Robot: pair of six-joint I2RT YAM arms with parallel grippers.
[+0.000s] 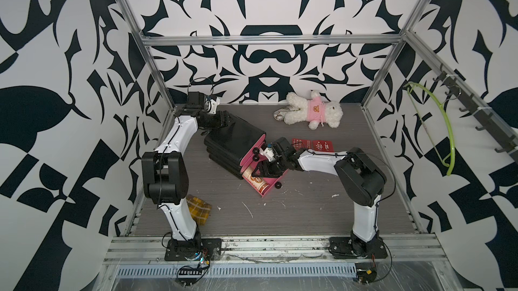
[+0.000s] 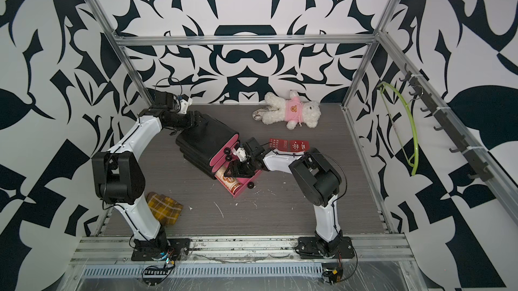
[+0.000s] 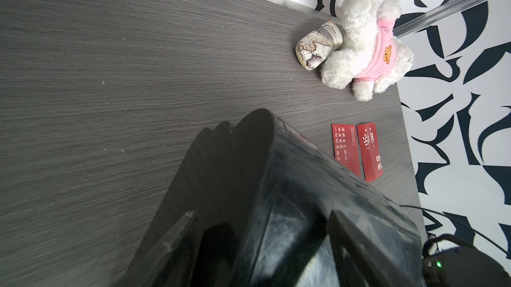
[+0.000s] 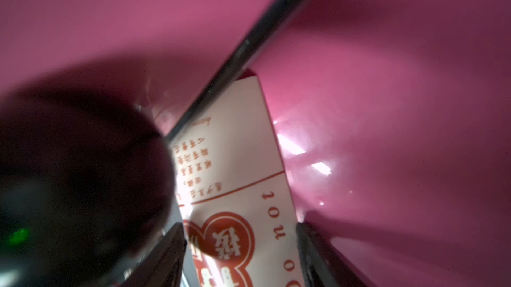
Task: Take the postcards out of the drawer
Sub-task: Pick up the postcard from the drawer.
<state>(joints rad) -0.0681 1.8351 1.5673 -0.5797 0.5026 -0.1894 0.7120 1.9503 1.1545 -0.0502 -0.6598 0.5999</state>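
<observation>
A black drawer cabinet (image 1: 238, 138) with pink fronts lies angled mid-table, its lowest drawer (image 1: 276, 184) pulled out. A cream postcard (image 4: 243, 161) with an orange-red design lies on the drawer's floor, also visible in a top view (image 1: 253, 181). My right gripper (image 4: 237, 227) reaches into the drawer, open, one finger on each side of that card. Two red postcards (image 1: 301, 144) (image 1: 324, 145) lie flat on the table behind the right arm. My left gripper (image 1: 224, 120) clamps the cabinet's back end, and in the left wrist view the black body (image 3: 276, 175) fills the gap between its fingers.
A white plush bear (image 1: 314, 108) in a pink shirt lies at the back beside a map-patterned object (image 3: 318, 47). A yellow plaid cloth (image 1: 199, 208) sits by the left arm's base. A green hanger (image 1: 445, 135) hangs on the right wall rail.
</observation>
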